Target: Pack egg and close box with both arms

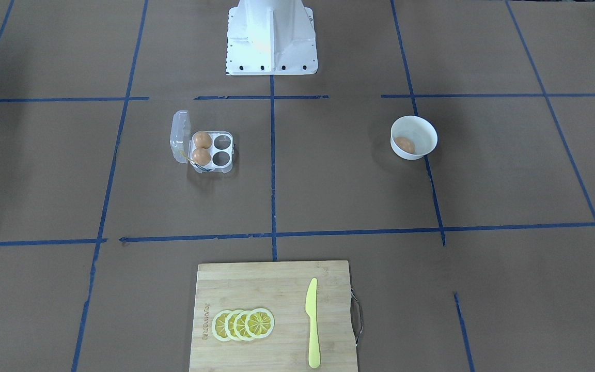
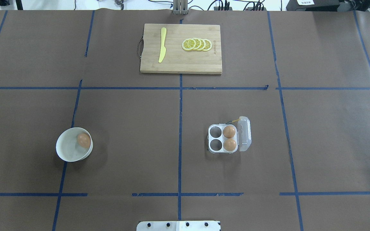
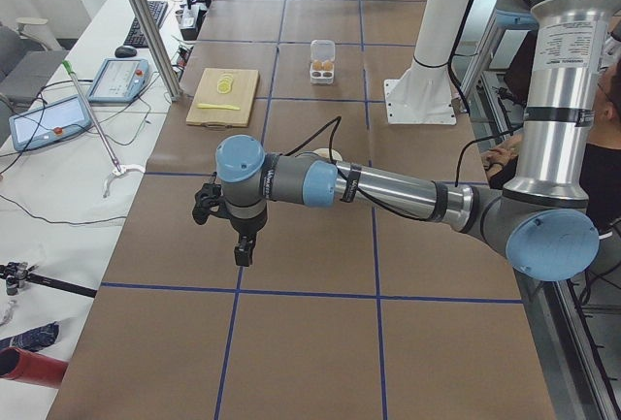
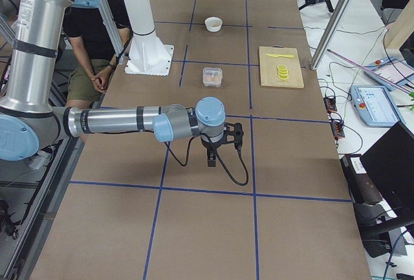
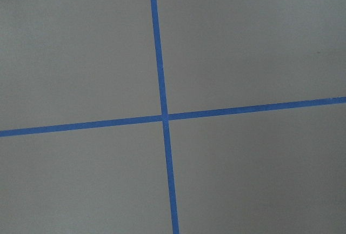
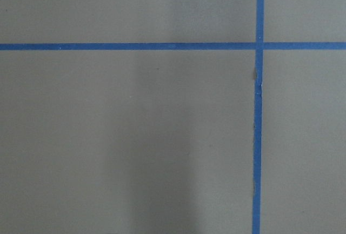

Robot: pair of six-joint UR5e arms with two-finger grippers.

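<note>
The clear box stands open on the brown table, its lid upright. Two eggs fill the cells beside the lid; the other two cells are bare. It also shows in the overhead view. A third egg lies in the white bowl, also seen from overhead. My left gripper hangs over the table's left end, far from the bowl. My right gripper hangs over the right end, far from the box. I cannot tell whether either is open or shut.
A wooden cutting board with a yellow knife and lemon slices lies at the table's far edge. The white pedestal stands at the robot's side. Both wrist views show only brown paper and blue tape lines.
</note>
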